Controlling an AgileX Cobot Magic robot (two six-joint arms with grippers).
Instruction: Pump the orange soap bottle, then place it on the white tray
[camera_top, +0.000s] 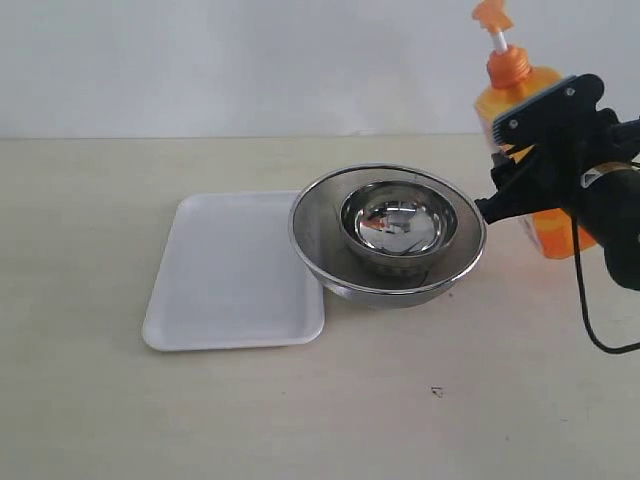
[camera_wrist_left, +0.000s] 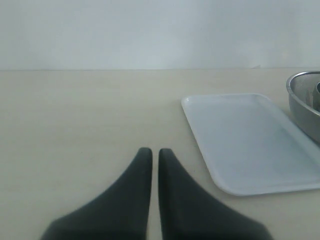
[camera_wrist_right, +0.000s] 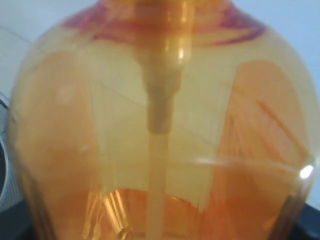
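Note:
The orange soap bottle (camera_top: 556, 232) stands tilted at the far right of the exterior view, its orange pump head (camera_top: 490, 15) and white stem on top. My right gripper (camera_top: 495, 165) has a black finger on either side of the bottle's body and is shut on it. In the right wrist view the translucent orange soap bottle (camera_wrist_right: 160, 125) fills the frame and hides the fingers. The white tray (camera_top: 235, 270) lies flat at centre left. My left gripper (camera_wrist_left: 155, 152) hangs shut over bare table, apart from the white tray (camera_wrist_left: 250, 140).
A large steel bowl (camera_top: 310, 250) with a smaller steel bowl (camera_top: 398, 220) nested inside sits between tray and bottle, its rim overlapping the tray's right edge. The large bowl's rim (camera_wrist_left: 306, 100) also shows in the left wrist view. A white wall backs the table.

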